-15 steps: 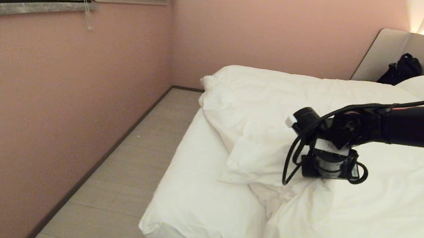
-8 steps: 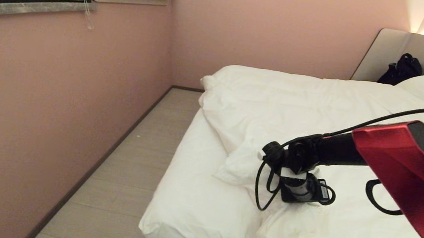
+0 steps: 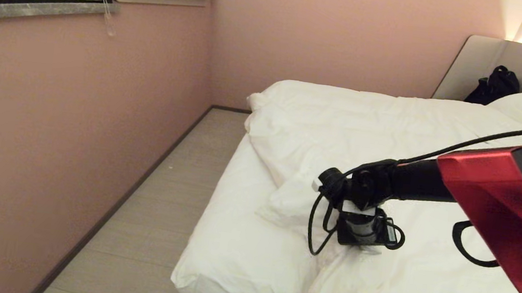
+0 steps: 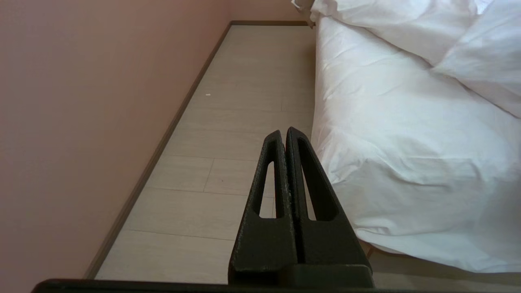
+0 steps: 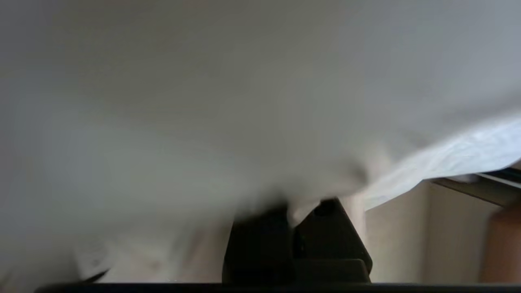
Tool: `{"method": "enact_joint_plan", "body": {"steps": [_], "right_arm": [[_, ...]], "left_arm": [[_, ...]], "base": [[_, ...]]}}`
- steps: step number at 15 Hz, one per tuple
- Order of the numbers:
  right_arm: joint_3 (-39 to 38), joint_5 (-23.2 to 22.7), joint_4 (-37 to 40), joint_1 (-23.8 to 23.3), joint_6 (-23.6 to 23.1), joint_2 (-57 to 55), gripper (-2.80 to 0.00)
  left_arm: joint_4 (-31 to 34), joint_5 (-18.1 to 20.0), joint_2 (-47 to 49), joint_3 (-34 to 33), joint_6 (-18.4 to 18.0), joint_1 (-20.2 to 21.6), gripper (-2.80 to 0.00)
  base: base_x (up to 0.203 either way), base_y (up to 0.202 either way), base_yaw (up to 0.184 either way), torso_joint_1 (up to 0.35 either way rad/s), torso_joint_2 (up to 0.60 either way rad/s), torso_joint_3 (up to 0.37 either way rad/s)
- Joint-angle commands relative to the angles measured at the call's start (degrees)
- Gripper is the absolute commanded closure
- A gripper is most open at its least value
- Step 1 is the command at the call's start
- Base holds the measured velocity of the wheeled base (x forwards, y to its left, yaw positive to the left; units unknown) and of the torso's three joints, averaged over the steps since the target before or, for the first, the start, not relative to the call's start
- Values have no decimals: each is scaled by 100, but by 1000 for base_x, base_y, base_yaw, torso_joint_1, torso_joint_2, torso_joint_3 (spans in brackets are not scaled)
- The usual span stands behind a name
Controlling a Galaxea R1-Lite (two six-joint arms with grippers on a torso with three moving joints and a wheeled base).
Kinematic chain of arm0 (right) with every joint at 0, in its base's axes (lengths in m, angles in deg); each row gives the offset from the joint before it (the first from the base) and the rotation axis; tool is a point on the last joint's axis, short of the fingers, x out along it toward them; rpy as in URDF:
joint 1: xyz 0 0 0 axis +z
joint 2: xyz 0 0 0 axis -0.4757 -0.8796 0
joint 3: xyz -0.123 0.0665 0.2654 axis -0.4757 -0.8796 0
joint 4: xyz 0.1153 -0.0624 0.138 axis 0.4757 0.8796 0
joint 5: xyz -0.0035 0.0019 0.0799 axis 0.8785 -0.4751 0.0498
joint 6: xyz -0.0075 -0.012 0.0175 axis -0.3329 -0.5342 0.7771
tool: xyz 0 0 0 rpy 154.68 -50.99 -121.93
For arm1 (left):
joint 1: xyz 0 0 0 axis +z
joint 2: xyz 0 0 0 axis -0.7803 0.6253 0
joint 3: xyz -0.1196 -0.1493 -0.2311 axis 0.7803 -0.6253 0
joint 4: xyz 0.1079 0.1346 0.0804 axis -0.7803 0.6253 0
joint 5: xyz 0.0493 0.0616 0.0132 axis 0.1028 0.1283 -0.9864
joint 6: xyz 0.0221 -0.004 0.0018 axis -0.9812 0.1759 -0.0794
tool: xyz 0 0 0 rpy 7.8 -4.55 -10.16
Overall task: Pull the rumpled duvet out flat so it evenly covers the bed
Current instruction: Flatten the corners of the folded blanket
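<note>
My right gripper [image 3: 361,247] is clamped on the puffy, rumpled white duvet [image 3: 387,145], bunched short of the white-sheeted bed's [image 3: 241,241] foot corner. I should pull low and steadily towards that corner.

The right arm, a red upper casing with a black forearm and looped black cable, reaches from the right edge of the head view toward the lower centre, its wrist bent down. The black right gripper [image 5: 295,211] is closed, white cloth pinched between its fingers. The black slotted left gripper [image 4: 284,136] has its fingers pressed together and holds nothing.
</note>
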Motion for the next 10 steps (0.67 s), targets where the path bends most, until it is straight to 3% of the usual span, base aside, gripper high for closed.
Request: {"method": "enact_joint_plan", "body": {"steps": [1, 10], "right_arm": [[13, -963, 189, 13, -49, 530, 0], [-13, -1074, 428, 17, -80, 624, 0]], "left_arm": [[-1, 0, 0, 4, 0, 0, 0], [-1, 0, 0, 4, 0, 0, 0]], "base": [[0, 0, 0, 0, 0, 0], [0, 0, 0, 0, 0, 0]]}}
